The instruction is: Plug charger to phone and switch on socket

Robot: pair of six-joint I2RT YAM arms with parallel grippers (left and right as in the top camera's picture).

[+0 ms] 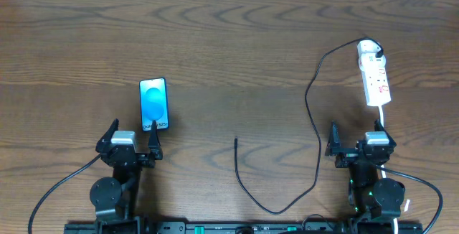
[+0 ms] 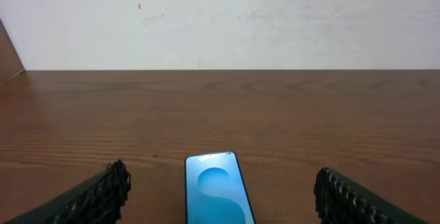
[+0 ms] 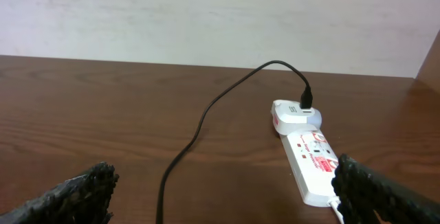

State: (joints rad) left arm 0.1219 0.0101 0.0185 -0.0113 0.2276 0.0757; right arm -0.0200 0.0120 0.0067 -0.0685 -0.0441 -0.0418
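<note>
The phone (image 1: 154, 103) lies flat on the table with its blue screen up, just beyond my left gripper (image 1: 130, 142); in the left wrist view the phone (image 2: 216, 193) lies between the spread fingers. That gripper is open and empty. The charger (image 1: 313, 123) is a thin black cable that runs from a white adapter on the far end of the socket (image 1: 375, 76), curves down the table and ends with its free tip (image 1: 236, 141) mid-table. My right gripper (image 1: 357, 146) is open and empty, just short of the socket (image 3: 309, 159); the charger (image 3: 206, 117) passes to the left of its fingers.
A white cord (image 1: 381, 119) leaves the near end of the socket and runs down past the right arm. A pale wall (image 2: 220, 18) stands behind the table's far edge. Thick black arm cables (image 1: 57, 191) lie at the front corners.
</note>
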